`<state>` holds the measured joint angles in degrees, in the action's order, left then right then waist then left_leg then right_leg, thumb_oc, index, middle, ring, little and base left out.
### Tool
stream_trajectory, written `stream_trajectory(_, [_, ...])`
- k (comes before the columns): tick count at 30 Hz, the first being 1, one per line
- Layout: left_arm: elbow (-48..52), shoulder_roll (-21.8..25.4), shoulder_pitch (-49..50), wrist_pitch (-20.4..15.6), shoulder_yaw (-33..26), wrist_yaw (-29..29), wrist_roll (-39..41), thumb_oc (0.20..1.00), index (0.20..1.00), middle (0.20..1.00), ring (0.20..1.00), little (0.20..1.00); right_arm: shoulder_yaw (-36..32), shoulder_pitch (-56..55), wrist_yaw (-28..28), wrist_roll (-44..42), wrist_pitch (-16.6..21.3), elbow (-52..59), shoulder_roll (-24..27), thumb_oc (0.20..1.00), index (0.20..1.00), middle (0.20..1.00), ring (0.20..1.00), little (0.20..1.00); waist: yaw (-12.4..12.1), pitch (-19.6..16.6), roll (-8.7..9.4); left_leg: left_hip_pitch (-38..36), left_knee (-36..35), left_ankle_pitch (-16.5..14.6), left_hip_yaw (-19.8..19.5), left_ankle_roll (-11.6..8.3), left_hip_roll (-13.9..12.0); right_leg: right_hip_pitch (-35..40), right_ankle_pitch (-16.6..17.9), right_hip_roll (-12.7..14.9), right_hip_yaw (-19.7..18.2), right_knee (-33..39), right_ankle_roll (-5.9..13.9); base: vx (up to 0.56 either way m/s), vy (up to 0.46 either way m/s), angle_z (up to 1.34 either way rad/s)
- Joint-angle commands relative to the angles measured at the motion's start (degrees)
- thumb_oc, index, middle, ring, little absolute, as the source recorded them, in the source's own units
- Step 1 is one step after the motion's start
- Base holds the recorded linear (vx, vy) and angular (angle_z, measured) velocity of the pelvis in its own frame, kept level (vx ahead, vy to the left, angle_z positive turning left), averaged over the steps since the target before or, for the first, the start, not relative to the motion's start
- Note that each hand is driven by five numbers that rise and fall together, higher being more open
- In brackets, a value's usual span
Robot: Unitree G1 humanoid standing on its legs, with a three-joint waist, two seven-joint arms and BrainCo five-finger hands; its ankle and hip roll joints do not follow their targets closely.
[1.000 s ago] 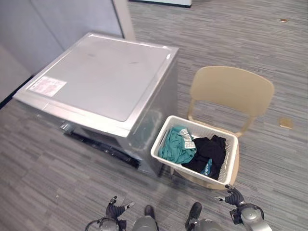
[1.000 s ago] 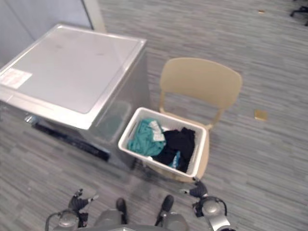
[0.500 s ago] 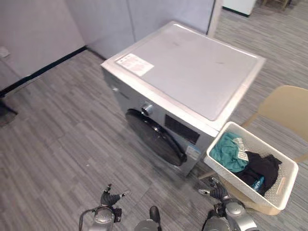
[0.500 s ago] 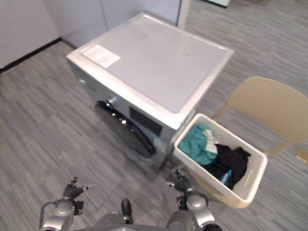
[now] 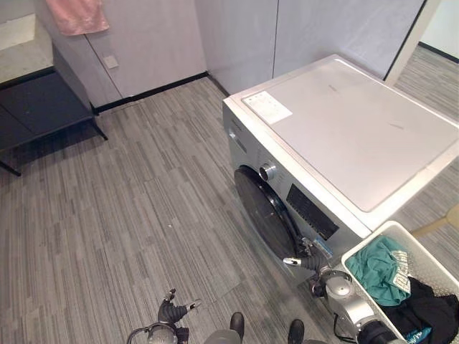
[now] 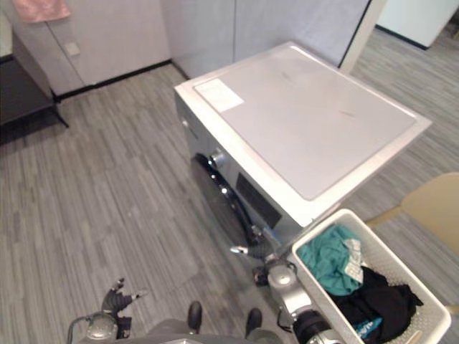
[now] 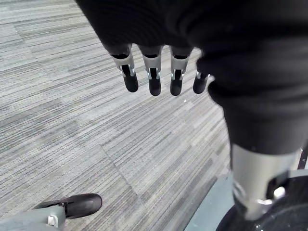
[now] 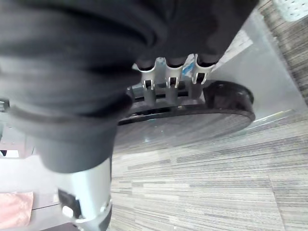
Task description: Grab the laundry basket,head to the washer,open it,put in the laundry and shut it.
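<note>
Grey striped carpet floor [image 5: 143,208] runs up to pale wall panels [image 5: 237,36], and a silver front-loading washer [image 5: 358,136] stands on it near those panels. Its round dark door [image 5: 267,215] looks closed.

A white laundry basket [image 6: 401,269] sits just beside the washer's front right corner, holding teal clothes [image 6: 328,259] and black clothes [image 6: 376,304]. Neither hand grips it. A tan chair [image 6: 434,204] stands under it.

The right hand [image 5: 310,262] is raised close to the lower edge of the door, fingers [image 8: 167,91] extended and relaxed, holding nothing. The left hand [image 5: 172,314] hangs low over bare floor, fingers [image 7: 155,82] straight and released.

As a judgement, the basket has reached the washer, and opening the door is the step in hand. Loading the clothes and shutting the door remain.

A dark low bench [image 5: 36,115] stands well apart by the wall, with a pink cloth [image 5: 75,14] hanging above it. Nothing lies between the right hand and the door.
</note>
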<state>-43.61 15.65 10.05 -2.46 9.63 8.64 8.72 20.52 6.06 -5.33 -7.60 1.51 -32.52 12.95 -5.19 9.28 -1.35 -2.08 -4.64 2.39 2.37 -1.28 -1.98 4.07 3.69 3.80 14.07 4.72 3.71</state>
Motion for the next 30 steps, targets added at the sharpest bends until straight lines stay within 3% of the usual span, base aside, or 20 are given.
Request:
stream_trajectory(1, [-0.18,1.62,-2.36,-1.41,-1.02,0.93,0.43,1.000,1.000,1.000,1.000,1.000,-1.11,2.86,-4.09,0.07,2.94,2.49,0.14,1.000,1.000,1.000,1.000,1.000,-1.58,-0.33,1.79,1.59,-0.15,-1.97,0.20,-0.58,1.97,-2.91,-7.16,2.30,0.24,-2.84,3.54,-0.07,-0.001,0.29])
stream_trajectory(3, [0.60,2.09,-2.49,-1.72,-0.98,1.49,0.58,1.000,1.000,1.000,1.000,1.000,-2.52,4.95,-6.55,0.80,3.28,2.95,0.83,1.000,1.000,1.000,1.000,1.000,-2.41,0.59,1.46,2.98,-0.06,-1.42,-0.75,-0.82,2.03,-3.84,-7.00,2.59,1.39,-2.93,3.51,-0.14,0.018,0.46])
stream_trajectory(4, [1.67,3.03,-3.03,-2.39,-0.23,1.82,0.83,1.000,1.000,1.000,1.000,1.000,-4.29,9.44,-9.60,0.30,3.45,2.29,1.86,1.000,1.000,1.000,1.000,1.000,-4.29,2.70,0.46,6.31,0.11,0.00,-2.22,-1.36,2.16,-6.40,-6.66,3.26,3.23,-3.70,3.48,-0.19,0.041,0.51])
stream_trajectory(9, [1.13,3.37,-4.12,-2.46,0.55,2.40,1.21,1.000,1.000,1.000,1.000,1.000,-2.78,11.96,-9.20,-2.09,3.54,1.28,0.74,1.000,1.000,1.000,1.000,1.000,-5.43,4.16,0.04,8.46,0.31,0.72,-3.24,-1.42,2.38,-8.51,-6.70,4.05,4.55,-5.16,3.38,-0.07,0.036,0.29])
stream_trajectory(15, [0.09,3.52,-7.62,-2.45,1.98,3.13,2.48,1.000,1.000,1.000,1.000,1.000,7.57,16.23,-2.87,-5.66,3.95,2.72,-4.87,1.000,1.000,1.000,1.000,1.000,-8.12,7.25,0.28,11.70,2.27,0.95,-4.58,-1.18,2.73,-11.16,-6.78,5.10,5.50,-7.50,3.35,-0.03,0.033,0.04])
stream_trajectory(17, [0.45,3.61,-9.69,-2.76,4.10,3.51,3.68,1.000,1.000,1.000,1.000,1.000,14.02,21.37,-0.54,-7.26,4.38,3.38,-9.55,1.000,1.000,1.000,1.000,1.000,-11.04,8.75,0.30,13.51,3.11,1.32,-6.26,-1.42,2.89,-11.85,-7.22,5.49,7.22,-8.39,3.18,-0.04,-0.020,0.16])
stream_trajectory(20, [0.32,3.97,-12.19,-3.50,6.84,4.06,4.65,1.000,1.000,1.000,1.000,1.000,16.64,29.11,-0.53,-10.00,5.87,5.29,-11.83,1.000,1.000,1.000,1.000,1.000,-13.93,9.67,0.33,15.66,3.84,1.94,-8.81,-1.68,3.30,-12.26,-7.70,6.07,9.64,-9.20,2.97,-0.01,-0.059,0.28])
stream_trajectory(25, [0.33,5.01,-13.93,-4.72,7.65,4.41,6.91,1.000,1.000,1.000,1.000,1.000,13.76,42.10,-4.53,-11.95,8.60,10.22,-10.16,1.000,1.000,1.000,1.000,1.000,-17.11,9.48,0.91,16.74,3.14,1.55,-11.39,-2.37,3.84,-11.84,-9.82,5.46,10.60,-9.13,2.78,0.07,-0.080,0.68])
stream_trajectory(30, [0.46,5.30,-13.61,-4.22,6.25,4.04,6.49,1.000,1.000,1.000,1.000,1.000,11.87,40.78,-5.50,-11.50,7.44,11.84,-5.08,1.000,1.000,1.000,1.000,1.000,-16.96,9.47,2.27,16.38,1.89,1.81,-11.36,-2.47,3.59,-11.12,-9.98,5.04,10.88,-8.20,2.75,0.03,-0.019,0.46])
